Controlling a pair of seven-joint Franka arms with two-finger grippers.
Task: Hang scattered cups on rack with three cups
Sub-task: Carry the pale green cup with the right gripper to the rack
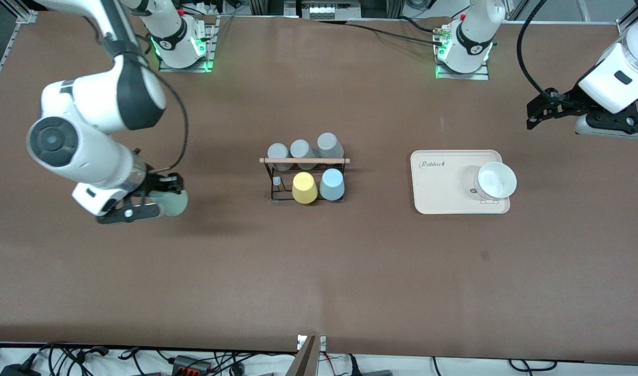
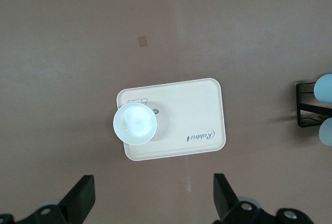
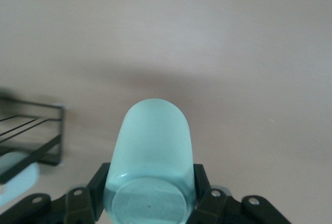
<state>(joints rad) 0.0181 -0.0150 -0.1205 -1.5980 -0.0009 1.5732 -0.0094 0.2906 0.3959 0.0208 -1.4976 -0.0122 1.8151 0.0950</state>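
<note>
Your brown tabletop point(image 1: 319, 271) holds the rack point(image 1: 304, 177) mid-table, the light blue cup point(image 1: 332, 184) on it. Your right pincer point(image 1: 159, 201) is clamped on the mint green cup point(image 1: 173, 202) above the tabletop toward the right arm's end. Your left pincer point(image 2: 150, 198) waits, apart, over the beige tray point(image 1: 444, 190).

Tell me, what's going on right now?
Right gripper shut on mint green cup, over the table toward the right arm's end. Left gripper open, waiting. Rack holds five cups; path unobstructed.

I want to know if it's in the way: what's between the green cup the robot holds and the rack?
Nothing. In the front view, only bare table lies between the green cup in the right hand and the rack.
</note>
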